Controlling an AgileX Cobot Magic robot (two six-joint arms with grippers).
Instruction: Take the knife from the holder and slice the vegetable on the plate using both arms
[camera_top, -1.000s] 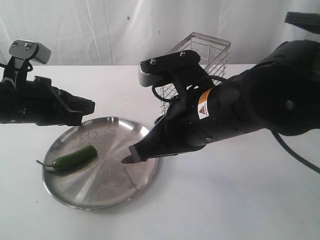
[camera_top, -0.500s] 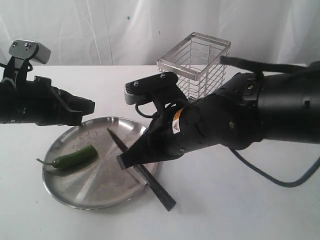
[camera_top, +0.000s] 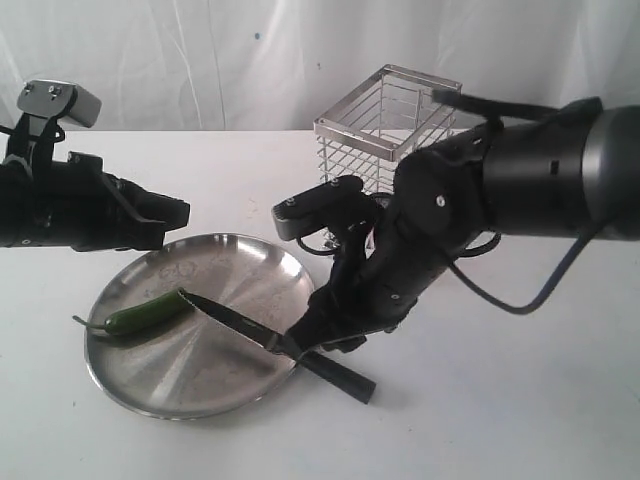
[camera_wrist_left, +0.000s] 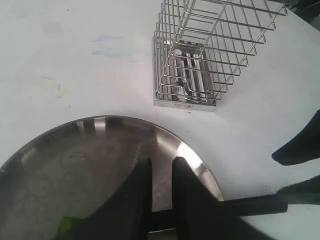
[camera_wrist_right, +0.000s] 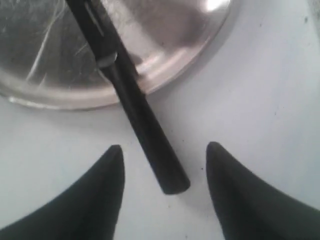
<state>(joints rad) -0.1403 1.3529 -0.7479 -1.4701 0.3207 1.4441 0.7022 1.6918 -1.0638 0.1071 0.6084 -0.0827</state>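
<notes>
Between the right gripper's (camera_wrist_right: 162, 195) spread fingers, gripping nothing: the knife (camera_wrist_right: 125, 95) handle end, lying across the plate (camera_top: 140, 385) rim, tip beside the vegetable (camera_top: 150, 314). Light, stiff, slick; grab mid-handle. Left gripper (camera_wrist_left: 161, 200) near-closed, empty, over the plate's rim. Holder (camera_top: 390, 125) behind. No legible writing.

No legible text in any view. Plate (camera_top: 130, 285) shows faint scuffed marks near its far rim, unreadable. Holder (camera_wrist_left: 185, 103) has a tiny stamped mark on its base edge, too small to read.
</notes>
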